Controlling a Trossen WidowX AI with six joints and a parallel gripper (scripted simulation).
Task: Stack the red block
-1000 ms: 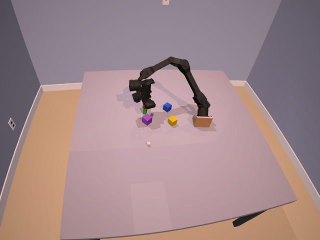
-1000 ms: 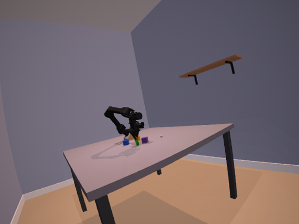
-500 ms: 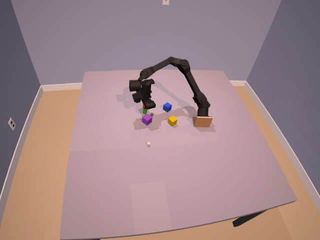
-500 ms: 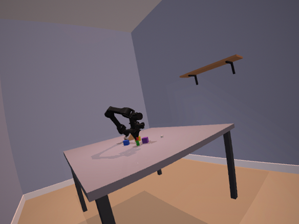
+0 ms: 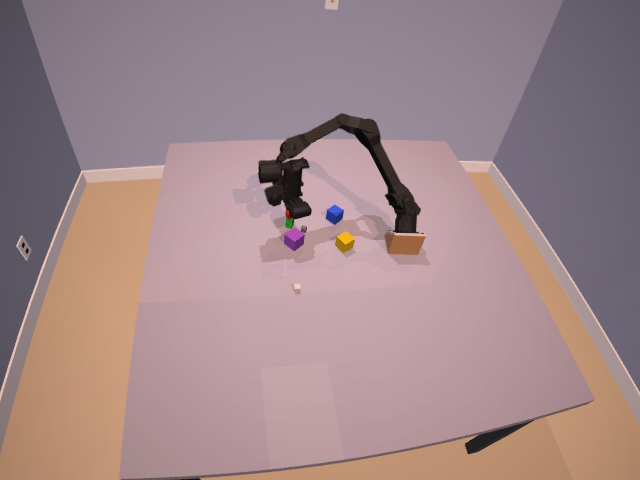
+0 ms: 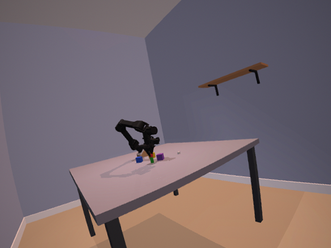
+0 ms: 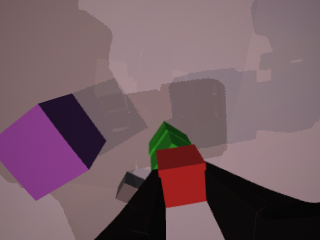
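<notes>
Jaws clamped on red block (image 7: 182, 183) | directly above green tower (image 7: 167, 139)

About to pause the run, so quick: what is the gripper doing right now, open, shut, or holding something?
Gripper: shut on the red block, held just above the green tower.

Block (image 5: 287, 213) (held in the claw (image 5: 297, 209)) sits over the tower (image 5: 289, 223), cube (image 5: 293, 238) just beside.
</notes>
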